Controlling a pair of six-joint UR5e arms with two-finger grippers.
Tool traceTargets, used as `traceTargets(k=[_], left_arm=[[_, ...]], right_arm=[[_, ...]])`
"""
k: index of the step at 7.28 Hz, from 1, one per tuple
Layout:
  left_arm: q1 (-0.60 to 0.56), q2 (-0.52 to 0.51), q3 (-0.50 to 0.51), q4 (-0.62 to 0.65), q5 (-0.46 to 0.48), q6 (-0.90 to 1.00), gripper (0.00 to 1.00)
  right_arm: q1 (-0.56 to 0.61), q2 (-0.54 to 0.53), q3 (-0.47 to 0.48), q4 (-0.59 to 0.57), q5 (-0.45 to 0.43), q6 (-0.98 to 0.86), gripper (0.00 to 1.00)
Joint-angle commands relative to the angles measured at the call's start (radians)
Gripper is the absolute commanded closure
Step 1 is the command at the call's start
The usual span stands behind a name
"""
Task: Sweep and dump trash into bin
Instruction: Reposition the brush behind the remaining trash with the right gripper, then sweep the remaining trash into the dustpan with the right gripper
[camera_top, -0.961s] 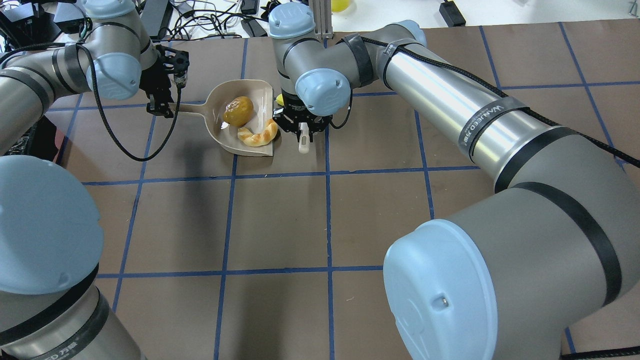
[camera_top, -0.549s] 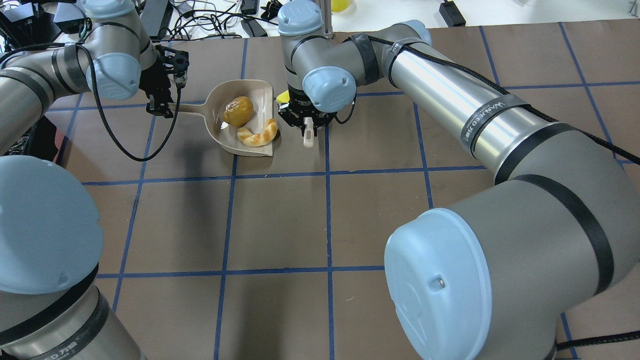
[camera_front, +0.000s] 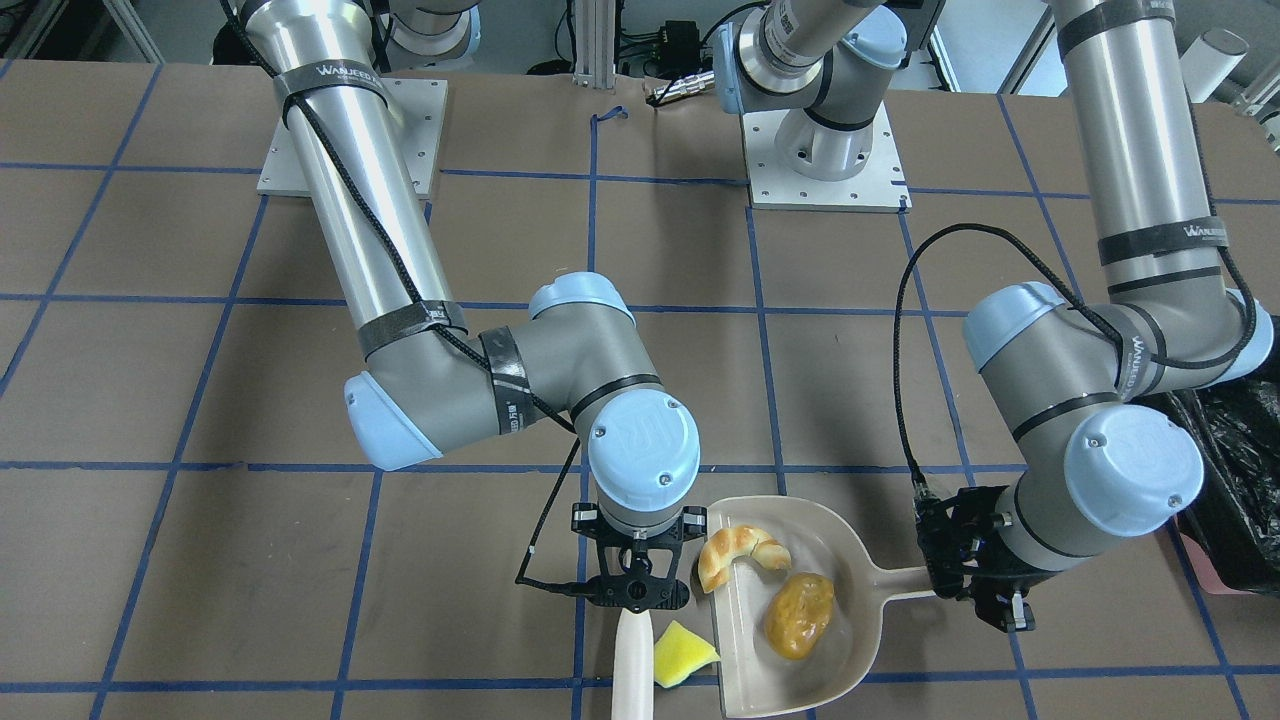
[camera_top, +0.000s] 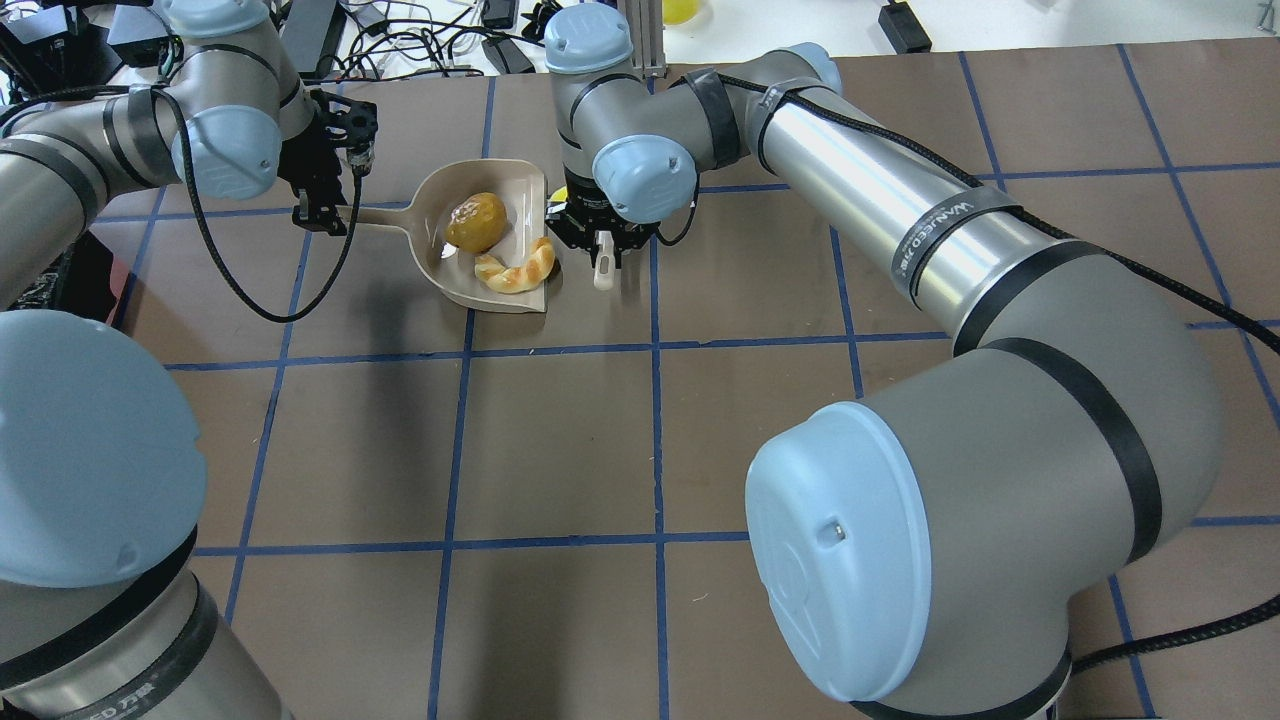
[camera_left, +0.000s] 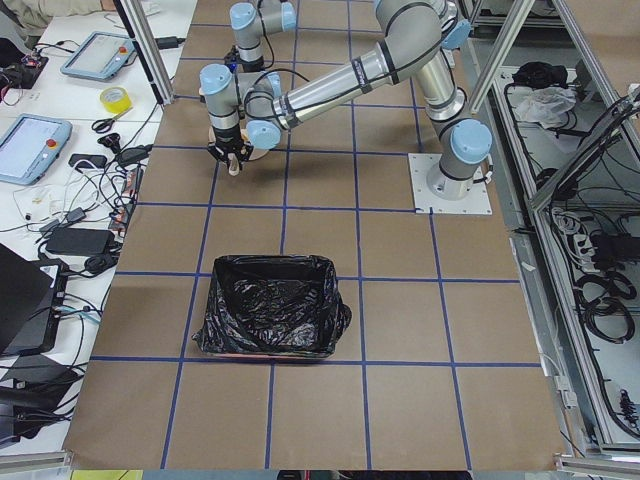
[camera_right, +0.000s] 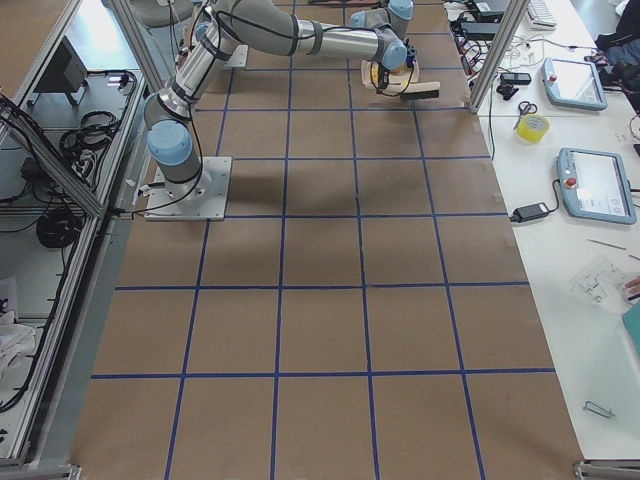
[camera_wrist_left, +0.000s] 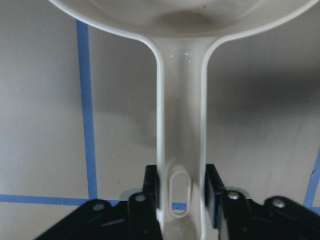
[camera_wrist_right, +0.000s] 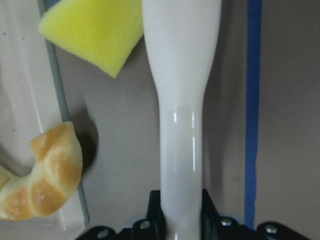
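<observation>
Yellow sponge-like wedge (camera_wrist_right: 92, 32) lies on the counter (camera_wrist_right: 135, 150) at eleven o'clock from my right fingers (camera_wrist_right: 154, 220), clamped on the white plastic brush (camera_wrist_right: 182, 100); left fingers (camera_wrist_left: 150, 192) pinch the beige plastic dustpan (camera_wrist_right: 17, 100), at the wedge's nine.

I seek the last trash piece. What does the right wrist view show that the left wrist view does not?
Only the right wrist view shows the yellow sponge wedge on the brown table outside the beige dustpan, the croissant piece at its mouth, and the white tool handle in the right gripper. Only the left wrist view shows the left gripper clamped on the dustpan handle. Both show the dustpan and the table with blue tape.
</observation>
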Motion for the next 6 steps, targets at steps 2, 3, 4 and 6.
traceTargets(k=[2,3,4,6], left_arm=[[0.000,0.000,0.000,0.000,0.000,0.000,1.00],[0.000,0.000,0.000,0.000,0.000,0.000,1.00],[0.002,0.000,0.000,0.000,0.000,0.000,1.00],[0.002,0.000,0.000,0.000,0.000,0.000,1.00]], right_arm=[[0.067,0.002,-0.003,-0.001,0.055,0.084,1.00],[0.090,0.001,-0.004,-0.001,0.056,0.118,1.00],[0.117,0.001,-0.004,-0.001,0.077,0.150,1.00],[0.152,-0.010,-0.018,0.001,0.127,0.198,1.00]])
